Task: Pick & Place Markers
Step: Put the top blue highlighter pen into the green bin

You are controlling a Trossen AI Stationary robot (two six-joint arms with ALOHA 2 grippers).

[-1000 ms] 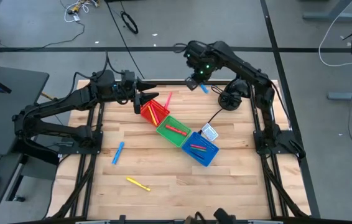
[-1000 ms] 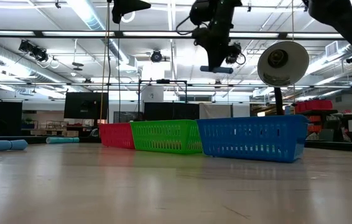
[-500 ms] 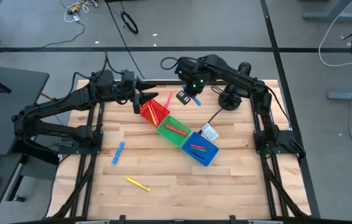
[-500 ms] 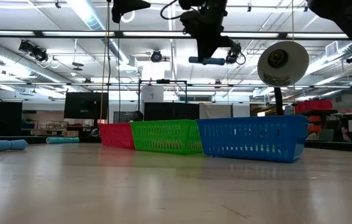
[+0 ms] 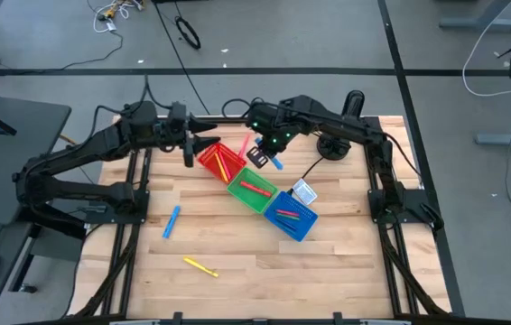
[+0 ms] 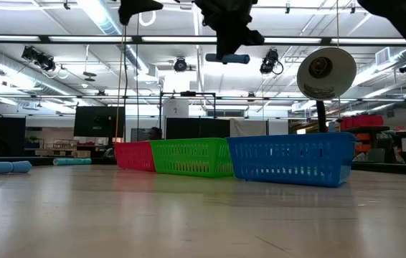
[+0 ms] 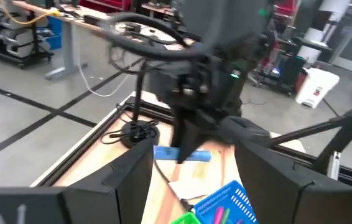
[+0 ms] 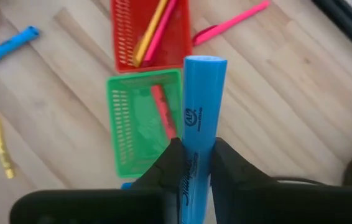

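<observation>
A blue marker (image 8: 203,106) is high above the table, with my right gripper (image 5: 264,155) shut on it over the wood just beyond the green bin, to the right of the red bin (image 5: 219,161). Markers lie in all three bins, the blue bin (image 5: 292,215) included. Loose on the wood are a pink marker (image 5: 242,144), a blue marker (image 5: 171,221) and a yellow marker (image 5: 199,267). My left gripper (image 5: 206,147) hovers open by the red bin's far left side, holding nothing. My right gripper pinches the blue marker's barrel (image 8: 196,158) between its two fingers (image 8: 163,168), at the printed part. The fingers point steeply down and lie across the marker. It hangs level (image 6: 227,58), lifted well clear of the bins, one end sticking out past the fingers.
A black lamp-like stand (image 5: 332,144) with its cable is at the far right. A small white and blue card (image 5: 303,191) lies beside the blue bin. The near half of the table holds only the two loose markers.
My right gripper has carried the blue marker from the table's far right toward the left and a little nearer, ending above the wood beside the red and green bins. The marker stays level in the hold at the same height.
</observation>
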